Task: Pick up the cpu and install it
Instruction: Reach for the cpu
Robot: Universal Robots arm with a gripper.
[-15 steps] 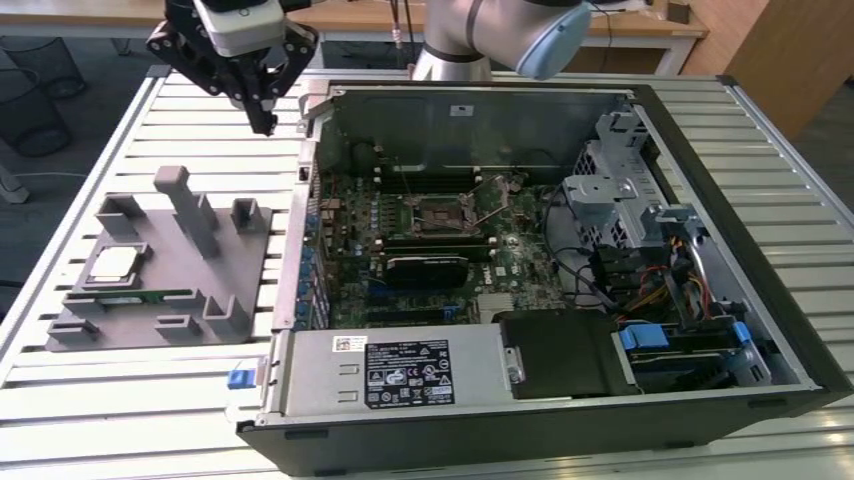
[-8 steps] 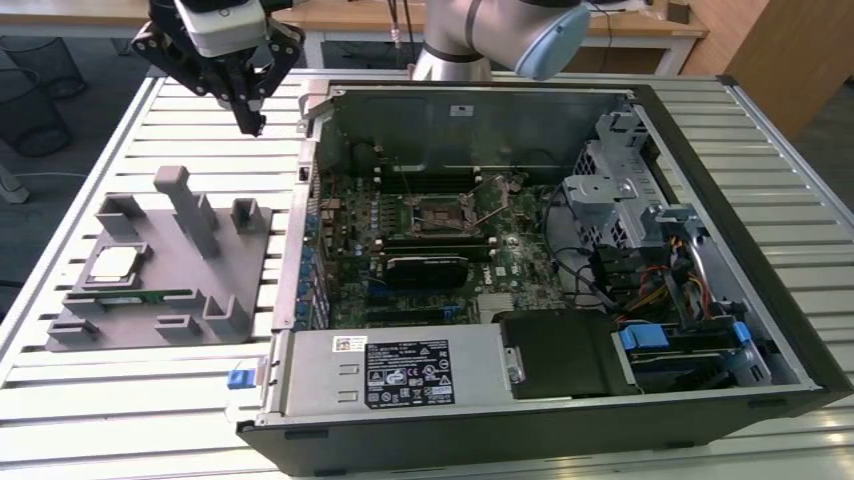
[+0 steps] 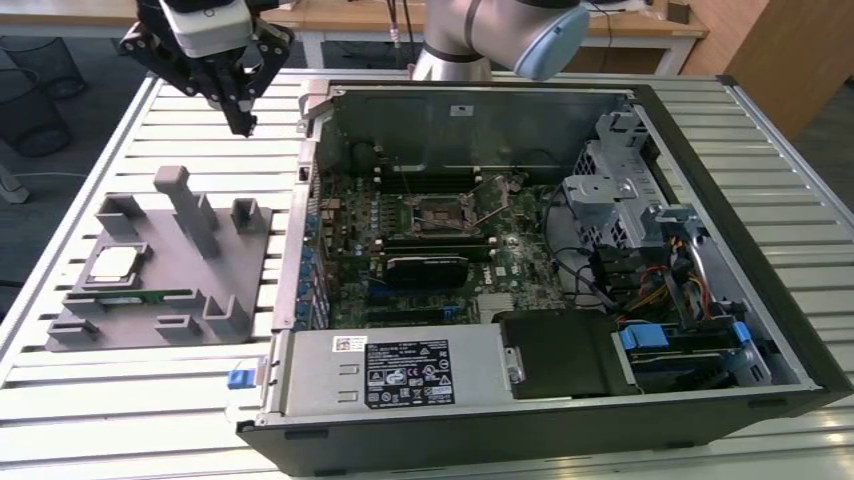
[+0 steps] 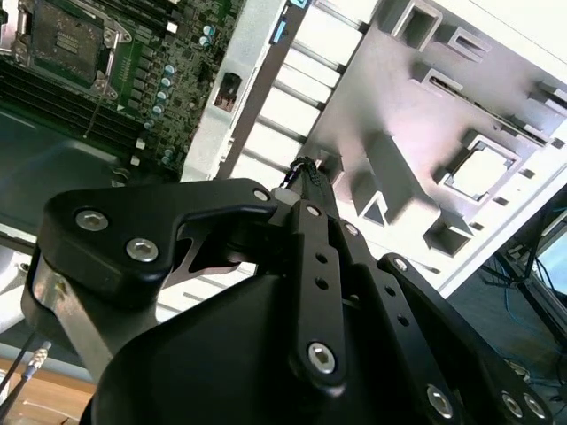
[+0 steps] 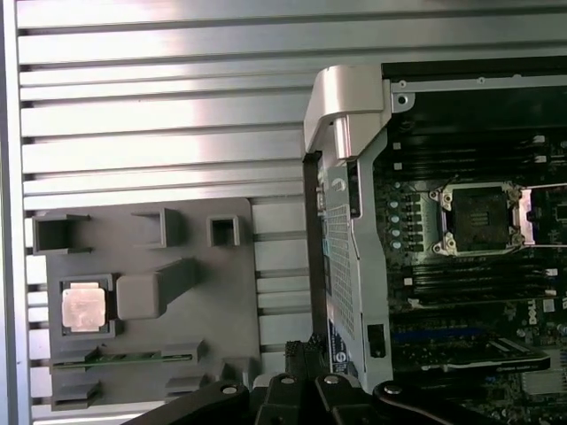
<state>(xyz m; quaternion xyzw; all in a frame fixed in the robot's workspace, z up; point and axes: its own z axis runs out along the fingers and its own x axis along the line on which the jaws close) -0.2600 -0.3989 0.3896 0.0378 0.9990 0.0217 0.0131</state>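
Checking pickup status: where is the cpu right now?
In the exterior view the cpu lies in a square pocket of the grey holder on that view's left, beside the green memory stick, outside the open computer case.

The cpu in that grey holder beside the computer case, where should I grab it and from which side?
Probably from straight above, pinching two opposite edges. The cpu lies flat, metal top up, in a square pocket of the grey holder, whose raised frame blocks a sideways approach.

The cpu [image 5: 84,307] sits in its gray holder [image 5: 226,292], apart from my gripper [image 5: 303,352]. The socket [image 5: 481,219] lies open.
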